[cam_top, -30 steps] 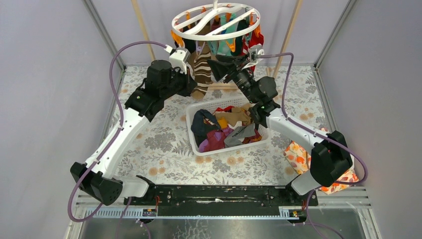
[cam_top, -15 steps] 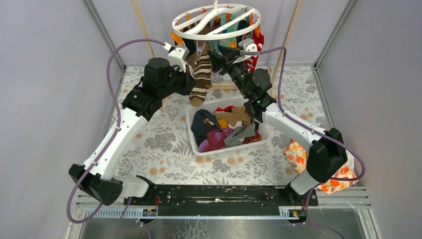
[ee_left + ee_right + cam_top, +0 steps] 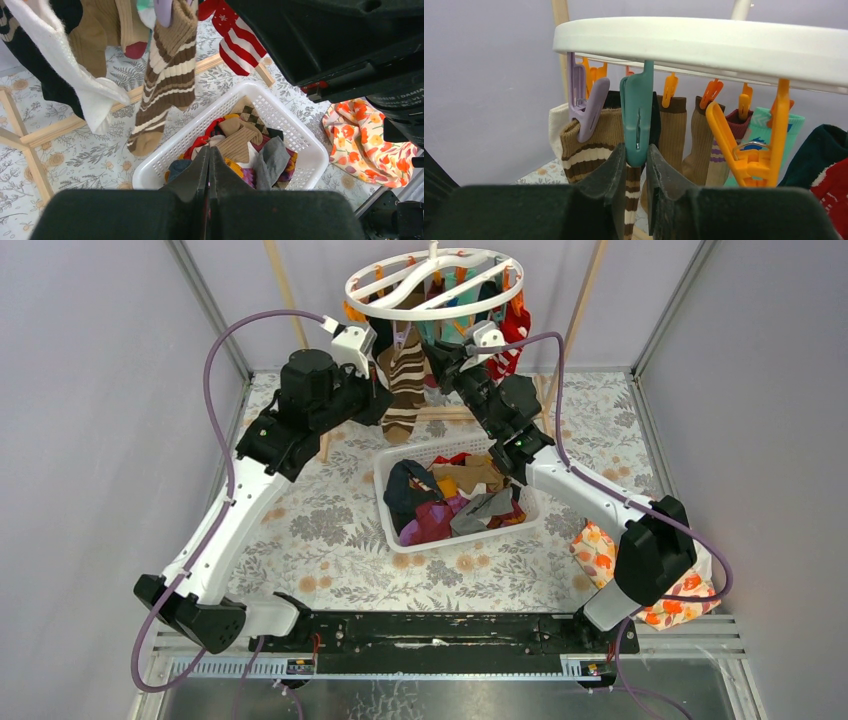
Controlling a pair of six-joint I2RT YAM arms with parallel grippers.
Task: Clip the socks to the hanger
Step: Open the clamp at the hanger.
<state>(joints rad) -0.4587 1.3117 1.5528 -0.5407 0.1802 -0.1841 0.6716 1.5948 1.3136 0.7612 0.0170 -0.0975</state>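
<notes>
The white ring hanger [image 3: 432, 284] hangs at the back with several socks clipped under it. A brown-and-cream striped sock [image 3: 403, 390] [image 3: 165, 82] dangles from a lilac clip [image 3: 586, 112]. My right gripper [image 3: 440, 350] [image 3: 636, 150] reaches up under the ring [image 3: 704, 45], and its fingers press both sides of the lower tip of a teal clip [image 3: 637, 115]. My left gripper [image 3: 383, 405] [image 3: 208, 150] is shut with nothing in it, just left of the striped sock and above the basket. More loose socks [image 3: 455, 495] [image 3: 240, 145] lie in the basket.
A white slotted basket [image 3: 392, 532] [image 3: 300, 135] stands mid-table under both grippers. Light wooden rack bars [image 3: 285, 290] [image 3: 75, 125] frame the hanger. A floral cloth bag [image 3: 600, 552] [image 3: 365, 135] lies at the right. Orange clips [image 3: 749, 145] hang beside the teal one.
My right gripper moved sideways under the ring and narrowed its jaws onto the teal clip. The left arm lifted slightly beside the striped sock and stayed shut.
</notes>
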